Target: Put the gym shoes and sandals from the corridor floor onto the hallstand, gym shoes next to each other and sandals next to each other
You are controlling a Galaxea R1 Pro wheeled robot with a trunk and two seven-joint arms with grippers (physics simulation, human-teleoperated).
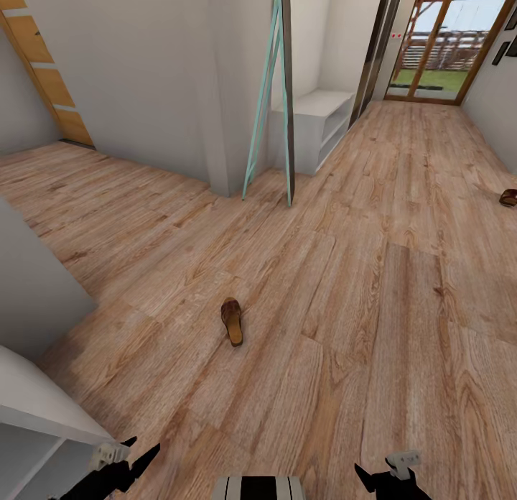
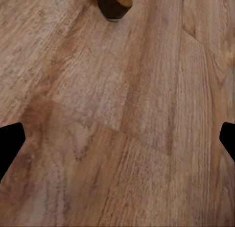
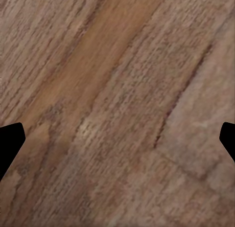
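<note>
Down at the near edge, the left gripper (image 1: 136,453) and right gripper (image 1: 377,475) hang low over the corridor floor (image 1: 345,327), both with jaws spread wide and nothing between them. Just ahead lies one sandal (image 1: 232,321), flat on the planks, its end peeking into the left wrist view (image 2: 114,3). A second sandal (image 1: 509,197) sits well apart, far off by the right wall. A pale grey unit (image 1: 43,421) edges in at the near left; a white bench (image 1: 319,126) stands farther down. Best play, I'd say: roll forward, centre the left jaws across the sandal's narrow width, come down square, don't nudge it away.
</note>
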